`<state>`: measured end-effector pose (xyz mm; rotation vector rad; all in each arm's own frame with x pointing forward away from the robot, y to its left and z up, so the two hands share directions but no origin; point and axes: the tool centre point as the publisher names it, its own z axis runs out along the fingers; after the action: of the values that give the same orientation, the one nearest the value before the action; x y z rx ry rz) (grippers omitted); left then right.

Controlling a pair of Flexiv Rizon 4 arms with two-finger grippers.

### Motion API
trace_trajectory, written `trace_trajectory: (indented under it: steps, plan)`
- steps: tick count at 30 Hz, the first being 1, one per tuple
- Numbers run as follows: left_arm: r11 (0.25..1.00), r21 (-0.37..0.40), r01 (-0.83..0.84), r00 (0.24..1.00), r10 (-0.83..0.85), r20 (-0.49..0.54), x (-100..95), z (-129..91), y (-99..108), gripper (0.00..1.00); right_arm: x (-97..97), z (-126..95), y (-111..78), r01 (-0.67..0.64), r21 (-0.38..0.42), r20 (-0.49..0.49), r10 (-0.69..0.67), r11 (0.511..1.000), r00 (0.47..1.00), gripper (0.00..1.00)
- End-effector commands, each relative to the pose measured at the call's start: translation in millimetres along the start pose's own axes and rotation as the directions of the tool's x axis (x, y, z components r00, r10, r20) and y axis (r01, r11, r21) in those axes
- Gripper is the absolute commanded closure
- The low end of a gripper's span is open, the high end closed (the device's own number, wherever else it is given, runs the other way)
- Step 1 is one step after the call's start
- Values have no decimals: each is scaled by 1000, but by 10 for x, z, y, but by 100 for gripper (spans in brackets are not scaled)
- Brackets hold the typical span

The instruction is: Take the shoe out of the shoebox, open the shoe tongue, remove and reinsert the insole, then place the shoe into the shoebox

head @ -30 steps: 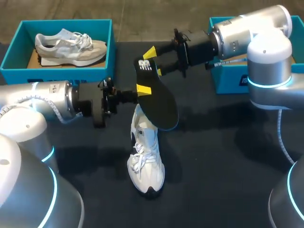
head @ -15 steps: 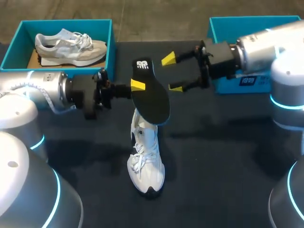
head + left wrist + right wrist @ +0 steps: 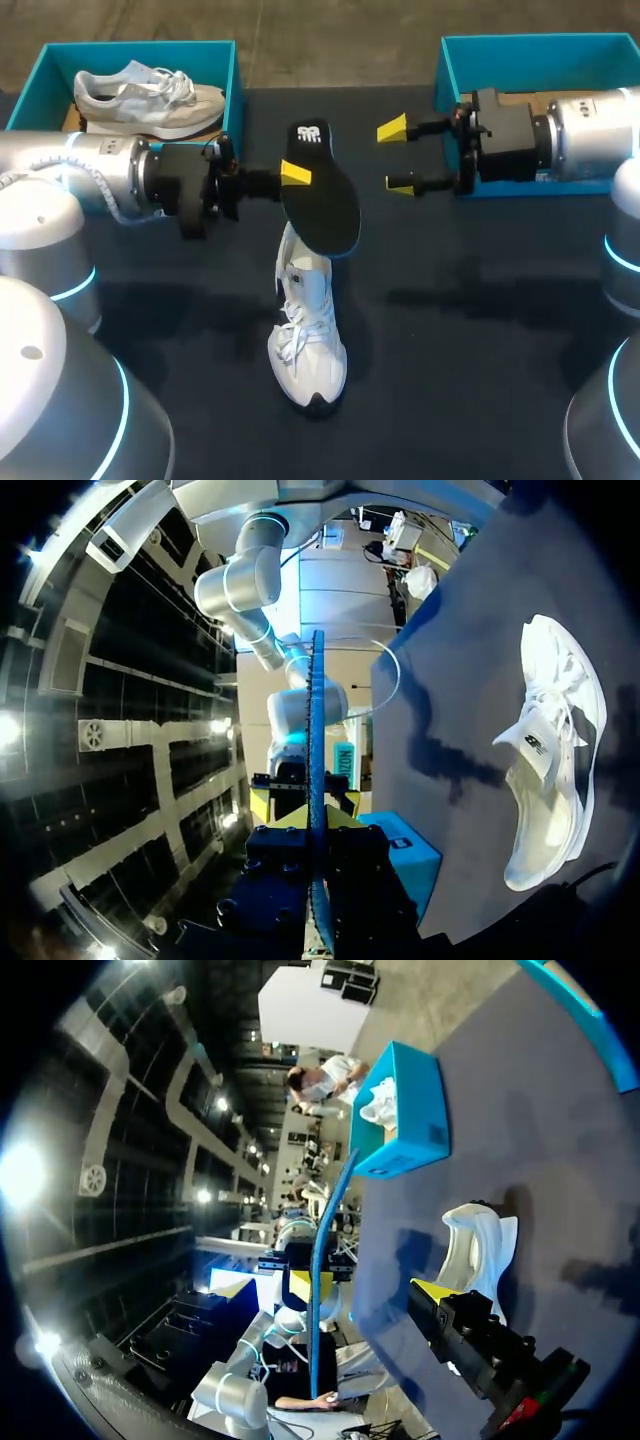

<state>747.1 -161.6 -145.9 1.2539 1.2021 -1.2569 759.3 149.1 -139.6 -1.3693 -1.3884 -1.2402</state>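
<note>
On the black table [image 3: 480, 380] sits a white shoe [image 3: 305, 340]; above it the left gripper [image 3: 297, 176] pinches the insole [image 3: 325, 205], the right gripper [image 3: 397, 157] spread-fingered, apart

This is looking like a robotics lab set up for a handling trial, not a home or a shop. 2 silver industrial arms, the left arm [image 3: 90, 180] and the right arm [image 3: 590, 140], are reaching in over a table [image 3: 480, 330] wearing a plain black cover, with cyan light rings glowing at their joints. 2 open teal boxes, the left shoebox [image 3: 120, 158] and the right shoebox [image 3: 520, 48], are sitting on it as props. A pale shoe [image 3: 150, 95] is lying in the left one, a white shoe [image 3: 305, 330] is lying on the cover, and the left gripper [image 3: 295, 175] is pinching a black insole [image 3: 320, 200].
</note>
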Motion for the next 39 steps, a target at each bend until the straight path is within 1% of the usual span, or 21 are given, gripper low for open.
trace_trajectory:
  steps: [1,21,22,23,24,26,27,28,30,31,32,34,35,39]
  plan:
    - [1000,1,0,1000,0,-1,-2,14,15,100,1,21,-20,0,-11,2,0,1000,1000,0]
    - [1000,1,0,1000,0,-1,-2,14,15,100,1,21,-20,0,-11,2,0,1000,1000,0]
    - [1000,12,10,1000,-10,5,-36,25,16,100,1,21,-20,0,-11,2,0,1000,1000,0]
    - [1000,6,20,1000,-20,2,-70,34,19,100,1,21,-20,0,-11,2,0,1000,1000,0]
    - [998,24,63,998,-64,16,-113,40,19,100,1,21,-20,0,-11,2,0,1000,1000,0]
    - [990,36,138,990,-138,12,-173,46,9,100,1,21,-20,0,-11,2,0,1000,1000,0]
    - [975,61,212,977,-214,19,-191,43,0,100,1,21,-20,0,-11,2,0,1000,1000,0]
    - [968,52,247,969,-248,16,-207,38,-7,100,1,21,-20,0,-11,2,0,1000,1000,0]
    - [933,68,353,936,-353,-13,-207,26,-21,100,5,-5,-23,5,-20,0,-5,1000,1000,0]
    - [910,59,410,912,-409,-23,-203,23,-31,100,6,-14,-25,6,-20,-2,-6,1000,1000,0]
    - [898,77,433,901,-432,-37,-189,17,-49,100,5,-22,-28,6,-18,-4,-6,1000,1000,0]
    - [875,72,479,877,-480,-9,-175,12,-59,100,3,-41,-34,9,-8,-10,-10,1000,1000,0]
    - [864,75,497,867,-497,-20,-169,1,-65,100,4,-51,-38,13,-5,-12,-14,1000,1000,0]
    - [776,59,628,778,-628,-16,-161,-33,-95,100,-8,-90,-52,24,18,-28,-24,1000,999,0]
